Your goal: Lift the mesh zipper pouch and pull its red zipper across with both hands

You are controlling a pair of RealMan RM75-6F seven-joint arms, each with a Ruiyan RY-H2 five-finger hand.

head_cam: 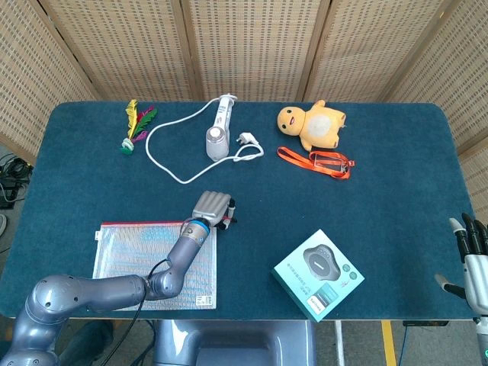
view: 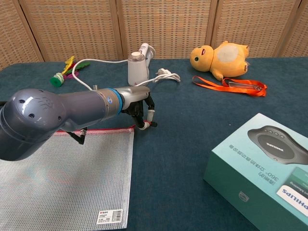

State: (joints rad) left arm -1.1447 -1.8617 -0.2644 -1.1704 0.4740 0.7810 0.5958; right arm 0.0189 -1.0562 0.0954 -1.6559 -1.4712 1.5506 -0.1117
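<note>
The clear mesh zipper pouch [head_cam: 145, 263] [view: 62, 178] lies flat at the table's near left, its red zipper [head_cam: 141, 224] [view: 103, 130] running along the far edge. My left hand [head_cam: 213, 209] [view: 139, 108] is at the pouch's far right corner, fingers curled down and pinching the red zipper pull [view: 153, 124] just past the corner; the forearm lies across the pouch. My right hand [head_cam: 473, 259] hangs off the table's near right edge, fingers apart and holding nothing. The chest view does not show it.
A teal boxed device [head_cam: 318, 274] [view: 264, 163] sits near the front right. At the back are a yellow plush duck [head_cam: 313, 124] [view: 221, 57], an orange lanyard [head_cam: 316, 162] [view: 231, 84], a white corded appliance [head_cam: 216, 137] [view: 137, 65] and a feather shuttlecock [head_cam: 136, 126] [view: 61, 73].
</note>
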